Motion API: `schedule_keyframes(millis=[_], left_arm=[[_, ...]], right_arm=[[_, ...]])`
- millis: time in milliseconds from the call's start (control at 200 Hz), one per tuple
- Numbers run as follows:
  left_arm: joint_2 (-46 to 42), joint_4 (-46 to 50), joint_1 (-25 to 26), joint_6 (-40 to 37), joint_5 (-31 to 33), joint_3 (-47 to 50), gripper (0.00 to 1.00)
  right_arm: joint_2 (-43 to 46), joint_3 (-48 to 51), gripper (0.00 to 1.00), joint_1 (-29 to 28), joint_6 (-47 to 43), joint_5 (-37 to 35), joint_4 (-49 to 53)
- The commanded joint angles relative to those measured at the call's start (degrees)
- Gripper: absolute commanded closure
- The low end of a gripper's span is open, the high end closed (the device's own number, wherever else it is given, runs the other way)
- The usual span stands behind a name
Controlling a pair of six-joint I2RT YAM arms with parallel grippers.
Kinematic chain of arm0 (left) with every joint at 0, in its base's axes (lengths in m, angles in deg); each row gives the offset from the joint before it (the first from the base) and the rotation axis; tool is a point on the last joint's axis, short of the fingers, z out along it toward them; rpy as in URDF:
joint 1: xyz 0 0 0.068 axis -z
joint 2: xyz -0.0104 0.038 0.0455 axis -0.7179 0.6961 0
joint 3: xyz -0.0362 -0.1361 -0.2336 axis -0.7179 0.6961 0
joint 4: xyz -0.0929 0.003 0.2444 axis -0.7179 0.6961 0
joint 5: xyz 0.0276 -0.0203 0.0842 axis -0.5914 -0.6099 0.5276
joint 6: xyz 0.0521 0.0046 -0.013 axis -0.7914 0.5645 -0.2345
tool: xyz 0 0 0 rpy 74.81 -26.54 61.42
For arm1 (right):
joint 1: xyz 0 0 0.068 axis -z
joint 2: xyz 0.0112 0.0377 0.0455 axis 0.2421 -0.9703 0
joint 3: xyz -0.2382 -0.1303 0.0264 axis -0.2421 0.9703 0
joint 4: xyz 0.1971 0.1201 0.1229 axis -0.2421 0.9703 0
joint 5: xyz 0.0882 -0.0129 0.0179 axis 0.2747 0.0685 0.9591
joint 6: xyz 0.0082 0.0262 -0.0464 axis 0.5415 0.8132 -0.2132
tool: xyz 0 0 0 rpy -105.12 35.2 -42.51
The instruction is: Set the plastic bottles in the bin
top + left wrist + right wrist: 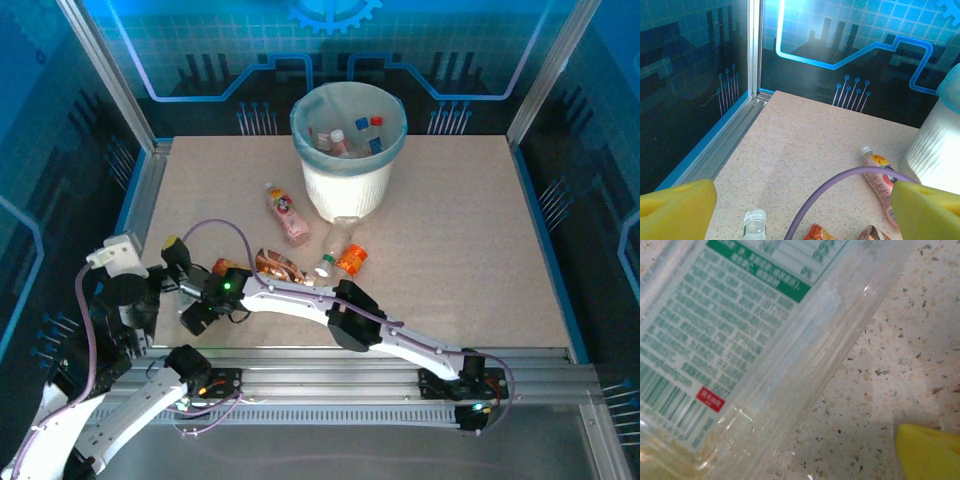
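Left jaws gaped, empty; right jaws spread beside a clear bottle (765, 355) lying on the surface (890, 365). I logged several bottles (340, 143) in the bin (345, 192), pink bottle (287, 213) loose nearby, purple cable (840, 182) crossing it.

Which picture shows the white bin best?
The top external view: the whole bin shows from above, blue bag over its rim, bottles inside. The left wrist view catches a slice of its ribbed white wall at the right edge. The right wrist view faces a clear bottle.

Bin (345, 195): one
Bottles inside it (338, 140): about four, partly hidden
Bottles outside it (287, 213): at least four
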Motion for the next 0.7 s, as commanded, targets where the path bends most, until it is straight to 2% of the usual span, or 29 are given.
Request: schedule_keyframes(millis=[0, 135, 360, 695], left_arm=[[0.8, -2.8, 0.1, -2.5, -0.1, -0.2, 0.09], [0.9, -3.4, 0.1, -4.3, 0.3, -1.1, 0.09], [0.9, -4.1, 0.2, -8.1, 0.5, -2.7, 0.09], [0.2, -3.8, 0.2, -8.9, 0.7, -4.2, 0.09]], right_arm=[[5.7, 3.7, 0.01, -1.4, -1.5, -0.2, -0.5], [9.7, 6.8, 0.00, -2.5, -0.8, -0.3, -1.8], [11.2, 5.5, 0.00, -3.5, 0.9, 0.2, -1.6], [1.3, -7.4, 0.00, -1.4, 2.6, -3.5, -1.4]])
